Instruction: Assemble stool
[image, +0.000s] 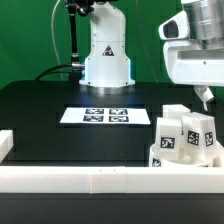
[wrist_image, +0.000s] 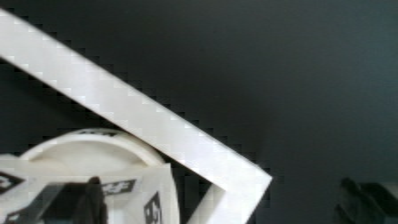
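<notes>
While the exterior view looks across a black table (image: 40, 115), the gripper (image: 206, 99) hangs at the exterior view's right, just above the stool (image: 186, 140), whose tagged white legs (image: 195, 132) stand upright in a cluster on the round seat (image: 170, 160), tucked in the corner of the white border rails (image: 90, 180), with the marker board (image: 107, 116) lying flat well apart behind; the fingertips are too small here to tell whether they are open or closed. Seen from the wrist, the seat's (wrist_image: 80, 160) curved edge and tagged legs (wrist_image: 134, 195) sit inside the rail corner (wrist_image: 178, 140), cut off by the frame edge, and dark blurred fingers (wrist_image: 368, 195) show at the margin.
</notes>
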